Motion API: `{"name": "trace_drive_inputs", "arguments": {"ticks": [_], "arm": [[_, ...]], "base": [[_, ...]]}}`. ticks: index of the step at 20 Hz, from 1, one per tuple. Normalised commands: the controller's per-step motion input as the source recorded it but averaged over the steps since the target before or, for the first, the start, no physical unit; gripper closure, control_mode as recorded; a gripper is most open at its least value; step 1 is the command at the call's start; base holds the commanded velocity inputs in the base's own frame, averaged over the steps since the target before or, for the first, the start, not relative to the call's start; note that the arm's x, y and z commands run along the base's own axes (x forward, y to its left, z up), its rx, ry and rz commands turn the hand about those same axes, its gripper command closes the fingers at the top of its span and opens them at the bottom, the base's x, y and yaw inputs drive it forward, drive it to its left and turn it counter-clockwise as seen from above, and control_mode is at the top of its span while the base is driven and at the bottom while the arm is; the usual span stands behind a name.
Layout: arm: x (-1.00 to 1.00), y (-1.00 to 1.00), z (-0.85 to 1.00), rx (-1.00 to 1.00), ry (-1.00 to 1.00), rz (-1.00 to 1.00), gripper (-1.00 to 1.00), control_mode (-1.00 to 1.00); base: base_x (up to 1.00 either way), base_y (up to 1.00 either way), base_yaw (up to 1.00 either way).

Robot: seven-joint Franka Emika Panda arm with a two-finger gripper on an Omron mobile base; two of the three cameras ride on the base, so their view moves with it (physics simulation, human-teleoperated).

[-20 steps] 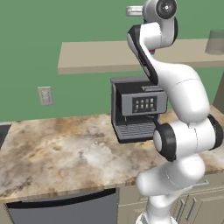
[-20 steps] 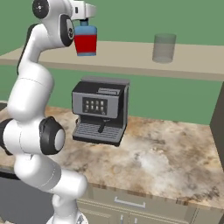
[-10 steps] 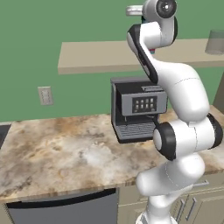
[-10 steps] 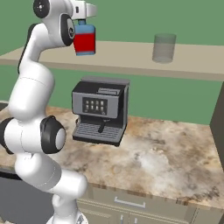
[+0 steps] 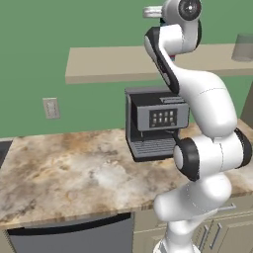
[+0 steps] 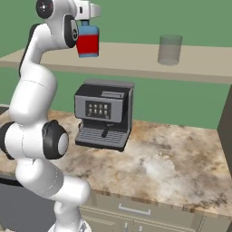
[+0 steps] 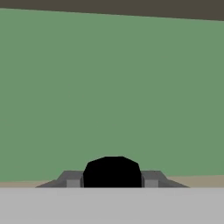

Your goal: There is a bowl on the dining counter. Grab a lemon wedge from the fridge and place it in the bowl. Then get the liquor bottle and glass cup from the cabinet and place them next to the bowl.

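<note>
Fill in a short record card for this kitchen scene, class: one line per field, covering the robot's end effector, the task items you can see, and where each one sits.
end effector: closed on the liquor bottle's top
liquor bottle: blue shoulders, red body, upright, at the shelf
glass cup: clear, upright on the shelf, apart from the bottle
coffee machine: on the marbled counter, under the shelf
wall: green, behind the shelf

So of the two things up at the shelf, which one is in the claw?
The liquor bottle, blue-shouldered with a red body, sits in the claw by its black cap. The glass cup stands apart, untouched, further along the shelf.
</note>
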Motion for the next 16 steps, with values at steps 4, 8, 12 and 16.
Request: {"name": "trace_drive_inputs", "arguments": {"ticks": [4, 8, 12, 16], "arm": [[-0.01, 0.00, 0.00, 0.00, -0.01, 0.00, 1.00, -1.00], [-0.11, 0.01, 0.00, 0.00, -0.04, 0.00, 1.00, -1.00], [-0.23, 0.06, 0.00, 0.00, -0.04, 0.00, 1.00, -1.00], [-0.21, 0.05, 0.00, 0.01, -0.02, 0.00, 1.00, -1.00]], "base": [[0.00, 0.00, 0.00], [0.00, 0.00, 0.00], [0.00, 0.00, 0.00], [0.00, 0.00, 0.00]]}}
